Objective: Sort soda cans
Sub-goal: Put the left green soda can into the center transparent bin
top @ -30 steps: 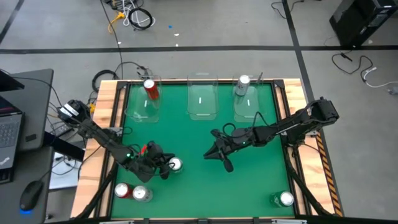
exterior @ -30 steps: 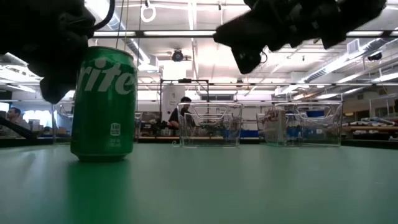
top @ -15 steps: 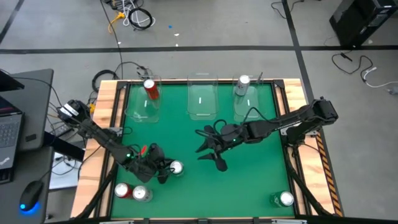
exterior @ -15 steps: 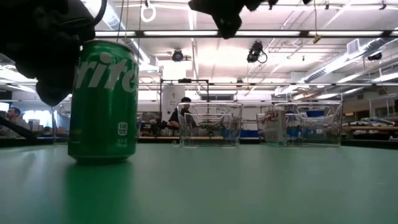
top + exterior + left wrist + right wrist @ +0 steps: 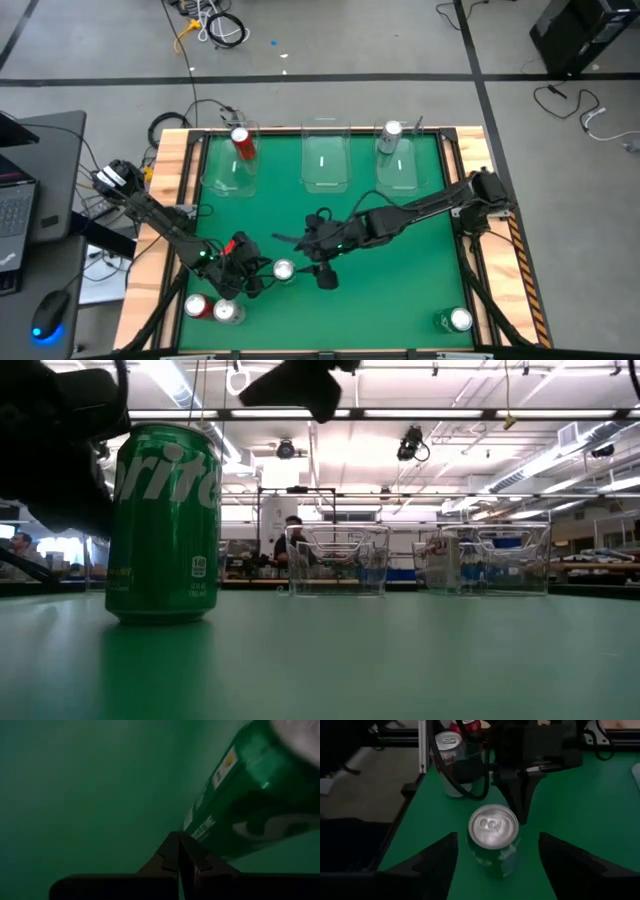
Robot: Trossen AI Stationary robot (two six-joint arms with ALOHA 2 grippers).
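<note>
A green soda can [image 5: 283,269] stands upright on the green table [image 5: 400,290], large at the left of the low view as the green can [image 5: 165,525]. My left gripper [image 5: 262,271] is shut, just left of the can. My right gripper [image 5: 302,258] hovers open above and right of it. In the right wrist view the fingers of my right gripper [image 5: 497,837] stand on either side of the green can [image 5: 493,832] without touching it. A red can [image 5: 240,142] and a silver can [image 5: 390,135] stand in bins at the far edge. My left gripper's shut fingertips [image 5: 178,840] lie against the green can's side wall [image 5: 197,827], about halfway up. They come slanting down from the table's left. The can stands upright on the table.
Three clear bins [image 5: 326,160] line the far edge. A red can [image 5: 197,306] and a silver can [image 5: 228,312] stand at the near left corner, close to my left arm. Another green can [image 5: 458,320] stands at the near right corner.
My right gripper has swung toward the table's left and near edges, has risen over the green can, and has opened wide. The green can has turned a little about its upright axis and slid slightly toward the near edge beside my left gripper.
</note>
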